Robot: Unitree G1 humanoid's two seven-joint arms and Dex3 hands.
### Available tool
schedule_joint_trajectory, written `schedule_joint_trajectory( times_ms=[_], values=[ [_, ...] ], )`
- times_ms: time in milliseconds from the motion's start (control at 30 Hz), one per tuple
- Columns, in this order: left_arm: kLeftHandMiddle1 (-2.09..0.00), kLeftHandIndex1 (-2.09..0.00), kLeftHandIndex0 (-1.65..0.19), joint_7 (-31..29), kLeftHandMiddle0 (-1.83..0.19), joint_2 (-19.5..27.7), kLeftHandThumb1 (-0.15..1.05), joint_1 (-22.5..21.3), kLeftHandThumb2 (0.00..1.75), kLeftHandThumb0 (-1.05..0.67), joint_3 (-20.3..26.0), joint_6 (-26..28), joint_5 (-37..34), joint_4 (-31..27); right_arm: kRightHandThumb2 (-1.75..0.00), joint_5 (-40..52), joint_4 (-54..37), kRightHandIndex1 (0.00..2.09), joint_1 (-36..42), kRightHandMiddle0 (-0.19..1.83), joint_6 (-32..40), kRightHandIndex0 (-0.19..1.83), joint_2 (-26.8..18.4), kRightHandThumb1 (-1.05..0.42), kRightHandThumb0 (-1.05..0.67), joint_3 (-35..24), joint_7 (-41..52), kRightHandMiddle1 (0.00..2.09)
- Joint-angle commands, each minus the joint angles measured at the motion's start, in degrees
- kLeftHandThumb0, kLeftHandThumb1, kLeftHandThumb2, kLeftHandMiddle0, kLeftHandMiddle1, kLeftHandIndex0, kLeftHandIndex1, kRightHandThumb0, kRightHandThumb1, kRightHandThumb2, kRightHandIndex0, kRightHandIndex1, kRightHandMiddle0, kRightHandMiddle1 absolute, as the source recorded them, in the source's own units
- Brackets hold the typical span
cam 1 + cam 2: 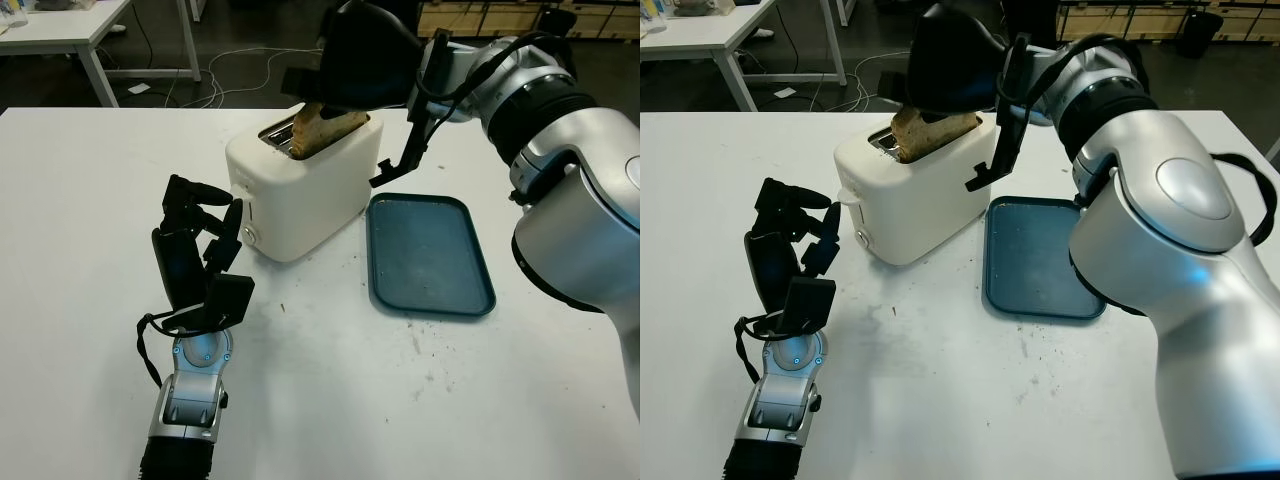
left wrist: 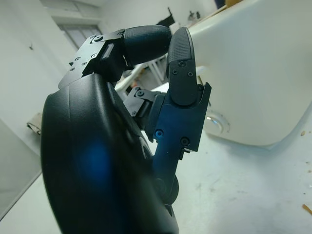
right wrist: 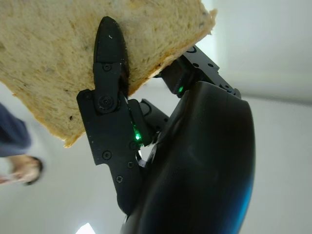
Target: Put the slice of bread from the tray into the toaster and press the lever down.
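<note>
The white toaster (image 1: 300,185) stands in the middle of the table. Above its top, my right hand (image 1: 350,70) is shut on the slice of bread (image 1: 322,127), whose lower part dips into a toaster slot while the rest sticks out tilted. In the right wrist view a black finger (image 3: 109,78) presses across the brown slice (image 3: 53,53). The dark teal tray (image 1: 428,255) lies bare to the right of the toaster. My left hand (image 1: 200,245) hovers left of the toaster's front, fingers curled, holding nothing. The toaster's front dial (image 2: 217,122) is close to it.
The white table (image 1: 90,200) stretches wide on the left and in front. Crumbs dot the surface near the tray (image 1: 415,345). Beyond the far edge stand another white table (image 1: 70,30) and cables on the floor.
</note>
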Motion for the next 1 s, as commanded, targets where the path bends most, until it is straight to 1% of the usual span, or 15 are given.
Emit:
schedule_joint_trajectory(
  times_ms=[0, 100, 300, 367, 467, 633, 867, 967],
  values=[
    [-1.75, -1.71, -0.4, 0.06, -0.74, -0.54, 0.92, 0.17, 0.37, -0.41, -0.22, 0.11, 0.11, 0.04, -0.46, 1.61, 0.09, 1.75, 0.84, 0.91, 0.75, 1.2, -0.95, -0.92, -0.54, -1.22, 1.4, 1.75],
    [-1.75, -1.71, -0.4, -0.17, -0.75, -0.54, 0.92, 0.22, 0.37, -0.4, -0.12, 0.18, -0.23, -0.05, -0.47, 1.54, 0.08, 1.75, 1.67, 0.9, 1.52, 1.2, -1.48, -0.92, -0.53, -1.89, 1.92, 1.75],
    [-1.75, -1.7, -0.39, -0.31, -0.74, -0.61, 0.92, 0.34, 0.37, -0.41, -0.25, 0.42, -0.05, -0.23, -0.46, 2.76, 0.1, 1.75, 3.1, 0.88, 1.38, 1.2, -2.16, -0.92, -0.53, -4.12, 3.64, 1.75],
    [-1.75, -1.71, -0.39, -0.29, -0.73, -0.65, 0.92, 0.28, 0.37, -0.41, -0.27, 0.17, -0.16, -0.09, -0.48, 2.69, 0.04, 1.75, 3.39, 0.87, 1.59, 1.19, -2.35, -0.92, -0.52, -3.98, 3.47, 1.75],
    [-1.75, -1.72, -0.38, -0.39, -0.73, -0.62, 0.92, 0.22, 0.37, -0.4, -0.28, -0.13, -0.39, 0.14, -0.43, 2.09, 0.02, 1.75, 3.76, 0.88, 2.08, 1.19, -2.4, -0.92, -0.53, -3.45, 3.13, 1.75],
    [-1.75, -1.72, -0.38, -0.28, -0.73, -0.65, 0.92, 0.23, 0.37, -0.4, -0.2, -0.09, -0.38, 0.14, -0.42, 1.48, 0.01, 1.75, 4.46, 0.87, 2.14, 1.18, -2.34, -0.92, -0.53, -2.75, 2.69, 1.75],
    [-1.75, -1.71, -0.38, -0.34, -0.73, -0.74, 0.92, 0.16, 0.37, -0.4, -0.15, -0.09, -0.63, 0.2, -0.52, 1.82, -0.08, 1.75, 4.26, 0.89, 1.83, 1.21, -1.65, -0.92, -0.55, -1.88, 2.72, 1.75],
    [-1.75, -1.72, -0.39, -0.21, -0.75, -0.7, 0.92, 0.12, 0.37, -0.4, -0.26, -0.23, -0.38, 0.28, -0.45, 2.73, -0.1, 1.75, 4.22, 0.91, 1.38, 1.21, -1.14, -0.92, -0.54, -2.59, 3.21, 1.75]
  ],
)
